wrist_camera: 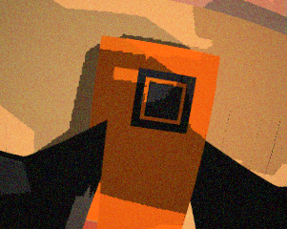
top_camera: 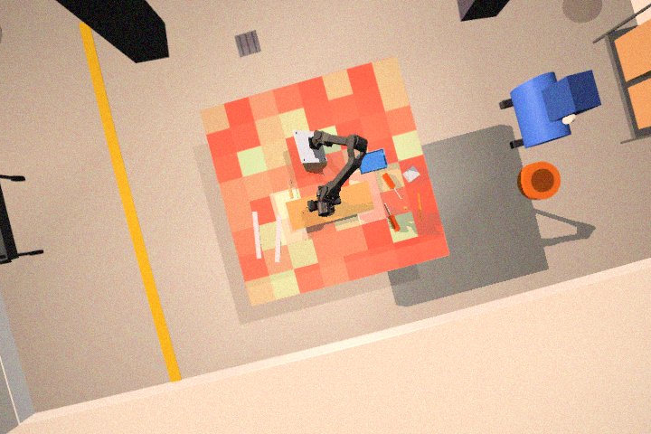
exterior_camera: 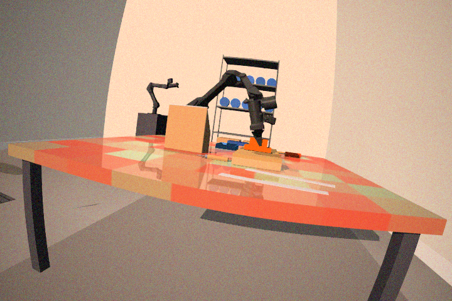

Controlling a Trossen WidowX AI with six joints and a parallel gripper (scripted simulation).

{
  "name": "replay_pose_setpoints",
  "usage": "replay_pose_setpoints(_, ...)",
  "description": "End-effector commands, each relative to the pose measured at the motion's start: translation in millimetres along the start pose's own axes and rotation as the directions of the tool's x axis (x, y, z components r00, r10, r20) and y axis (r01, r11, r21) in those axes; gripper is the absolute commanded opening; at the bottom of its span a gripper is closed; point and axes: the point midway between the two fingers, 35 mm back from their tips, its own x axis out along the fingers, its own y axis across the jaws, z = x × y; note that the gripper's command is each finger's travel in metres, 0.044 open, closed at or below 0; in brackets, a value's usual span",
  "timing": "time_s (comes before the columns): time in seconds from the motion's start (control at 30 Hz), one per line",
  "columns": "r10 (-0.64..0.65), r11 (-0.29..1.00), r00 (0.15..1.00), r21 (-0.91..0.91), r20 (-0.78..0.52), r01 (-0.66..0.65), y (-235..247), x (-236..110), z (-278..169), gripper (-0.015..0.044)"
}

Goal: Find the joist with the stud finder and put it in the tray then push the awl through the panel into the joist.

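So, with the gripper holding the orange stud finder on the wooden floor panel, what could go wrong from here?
1. The dark two-finger gripper is shut on the orange box-shaped stud finder; if the tool tilts off the tan wooden floor panel, the joist position may be judged wrongly.
2. The blue flat tray lies beyond the arm's own elbow, so the carry there could be awkward.
3. Several thin orange-handled tools lie near the panel; the wrong one might be picked as the awl.
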Motion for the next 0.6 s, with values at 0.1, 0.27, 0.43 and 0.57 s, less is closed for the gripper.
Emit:
replay_pose_setpoints(0.1,0.003,1.000,1.000,0.000,-0.001,-0.003,12,0,-1,0.0000)
replay_pose_setpoints(0.27,0.003,1.000,1.000,0.000,-0.002,-0.003,20,0,-1,0.0000)
replay_pose_setpoints(0.43,0.003,1.000,1.000,0.001,-0.002,-0.003,28,0,-1,0.0000)
replay_pose_setpoints(0.57,0.004,1.000,1.000,0.001,-0.002,-0.004,34,0,-1,0.0000)
